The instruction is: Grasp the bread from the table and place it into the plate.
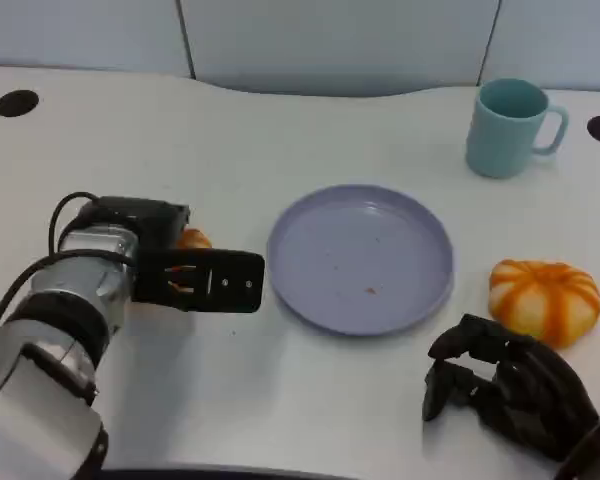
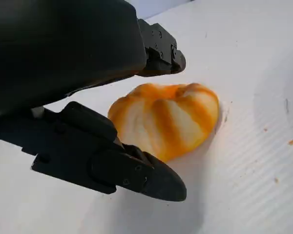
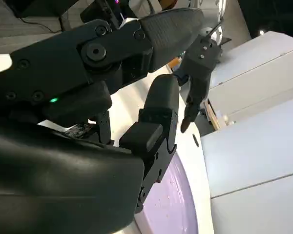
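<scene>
An orange-and-white striped bread roll [image 2: 166,119] lies on the white table, partly covered by my left hand [image 1: 195,278] in the head view, where a bit of the bread roll [image 1: 193,238] shows behind the hand. In the left wrist view its fingers [image 2: 136,170] reach along both sides of the roll with a gap to it. The lilac plate [image 1: 430,290] sits at the table's middle, just right of that hand, with only crumbs in it. My right hand [image 1: 505,385] rests at the lower right, holding nothing, its fingers [image 3: 158,122] apart above the bare table.
A second striped bread roll [image 1: 545,298] lies right of the plate, just beyond my right hand. A teal mug [image 1: 510,127] stands at the back right. Two dark holes [image 1: 16,102] mark the table's far corners.
</scene>
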